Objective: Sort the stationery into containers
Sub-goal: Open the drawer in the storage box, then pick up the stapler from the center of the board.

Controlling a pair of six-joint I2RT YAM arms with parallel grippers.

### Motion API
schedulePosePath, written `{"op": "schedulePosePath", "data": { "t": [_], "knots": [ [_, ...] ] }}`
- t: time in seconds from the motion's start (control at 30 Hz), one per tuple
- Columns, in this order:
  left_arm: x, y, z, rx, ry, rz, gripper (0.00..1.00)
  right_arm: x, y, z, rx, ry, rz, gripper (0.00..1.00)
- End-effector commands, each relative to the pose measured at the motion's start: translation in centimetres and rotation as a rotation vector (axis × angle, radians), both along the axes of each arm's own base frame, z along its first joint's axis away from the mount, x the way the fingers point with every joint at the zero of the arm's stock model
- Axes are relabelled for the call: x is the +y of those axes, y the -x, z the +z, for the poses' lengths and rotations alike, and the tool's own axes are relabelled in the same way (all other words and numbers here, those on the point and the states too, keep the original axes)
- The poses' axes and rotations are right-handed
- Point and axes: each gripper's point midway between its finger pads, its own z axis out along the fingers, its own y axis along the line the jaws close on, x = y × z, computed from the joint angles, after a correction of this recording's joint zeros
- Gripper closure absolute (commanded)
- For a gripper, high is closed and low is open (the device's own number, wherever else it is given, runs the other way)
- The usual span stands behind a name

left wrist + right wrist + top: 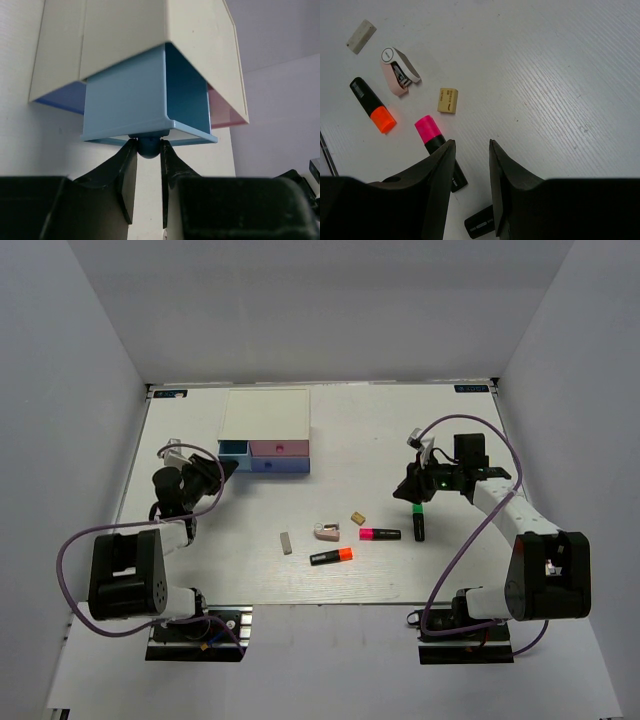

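Observation:
The cream-topped box [265,418] stands at the back left, with light-blue [233,450], pink [280,448] and darker blue [276,466] drawers. My left gripper [148,143] is shut on the knob [148,149] of the light-blue drawer [125,100], which sticks out of the box. In mid-table lie the orange highlighter [331,556], pink highlighter [380,534], green highlighter [419,523], eraser [286,543], tan block [357,518] and pinkish-white piece [326,532]. My right gripper [472,145] hangs open above the table, with the pink highlighter [432,137] beside it and nothing between its fingers.
White walls close in the table on three sides. The left arm [175,502] reaches along the left edge towards the box. The right arm [500,500] and its cable arch over the right side.

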Motion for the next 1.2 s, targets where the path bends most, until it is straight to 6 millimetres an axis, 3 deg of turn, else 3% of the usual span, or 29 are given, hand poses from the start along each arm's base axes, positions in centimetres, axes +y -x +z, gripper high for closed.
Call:
{"op": "schedulePosePath", "data": {
  "t": [0.0, 0.17, 0.27, 0.3, 0.33, 0.4, 0.47, 0.53, 0.73, 0.8, 0.83, 0.87, 0.93, 0.97, 1.0, 1.03, 1.1, 1.17],
  "knots": [
    [-0.3, 1.7, -0.4, 0.02, -0.025, -0.025, 0.97, 0.4, -0.6, 1.1, -0.033, -0.002, 0.021, 0.61],
    [-0.2, 2.8, -1.0, 0.048, -0.034, -0.018, 0.97, 0.7, -0.2, 0.9, -0.024, 0.0, 0.035, 0.56],
    [0.0, 3.0, -1.5, 0.073, -0.045, -0.002, 0.75, 1.0, -0.1, 1.0, -0.029, 0.003, 0.053, 0.51],
    [0.2, 3.1, -1.6, 0.076, -0.056, 0.004, 0.44, 1.1, 0.0, 1.1, -0.029, 0.004, 0.059, 0.49],
    [0.2, 3.0, -1.3, 0.07, -0.068, 0.001, 0.32, 1.1, 0.1, 0.9, -0.026, 0.007, 0.066, 0.47],
    [0.4, 3.0, -1.5, 0.089, -0.093, 0.002, 0.18, 1.5, 0.3, 1.0, -0.028, 0.006, 0.085, 0.44],
    [0.5, 3.1, -1.1, 0.085, -0.113, -0.004, 0.14, 1.7, 0.6, 0.9, -0.03, 0.013, 0.109, 0.42],
    [0.6, 3.5, -1.2, 0.099, -0.148, -0.016, 0.14, 2.0, 0.6, 0.9, -0.03, 0.018, 0.133, 0.4],
    [0.6, 4.9, 1.5, 0.078, -0.241, -0.056, 0.16, 3.3, 0.6, 1.1, -0.061, 0.036, 0.217, 0.44],
    [-0.1, 5.9, 1.9, 0.065, -0.284, -0.093, 0.27, 4.3, 0.9, 0.7, -0.07, 0.043, 0.27, 0.51],
    [-0.1, 6.8, 2.2, 0.071, -0.291, -0.096, 0.34, 4.9, 0.9, 1.0, -0.086, 0.045, 0.295, 0.63],
    [-0.2, 7.6, 1.8, 0.086, -0.289, -0.099, 0.48, 5.5, 1.1, 0.9, -0.094, 0.052, 0.318, 0.69],
    [-0.2, 9.5, 0.0, 0.149, -0.292, -0.102, 0.61, 6.8, 1.2, 0.2, -0.089, 0.066, 0.362, 0.8],
    [-0.1, 10.2, 0.4, 0.132, -0.298, -0.09, 0.71, 7.3, 1.2, -0.3, -0.091, 0.094, 0.372, 0.82],
    [-0.2, 10.9, 0.0, 0.142, -0.297, -0.092, 0.73, 8.2, 1.5, -1.0, -0.083, 0.11, 0.401, 0.82],
    [0.1, 11.6, -1.1, 0.176, -0.287, -0.067, 0.73, 8.4, 1.3, -1.3, -0.073, 0.126, 0.393, 0.82],
    [-0.4, 12.1, 0.0, 0.138, -0.237, -0.054, 0.67, 9.3, 0.3, -2.5, -0.078, 0.19, 0.375, 0.71],
    [-0.5, 12.9, -0.4, 0.178, -0.207, -0.048, 0.51, 9.8, -0.9, -2.4, -0.09, 0.229, 0.343, 0.61]
  ]
}}
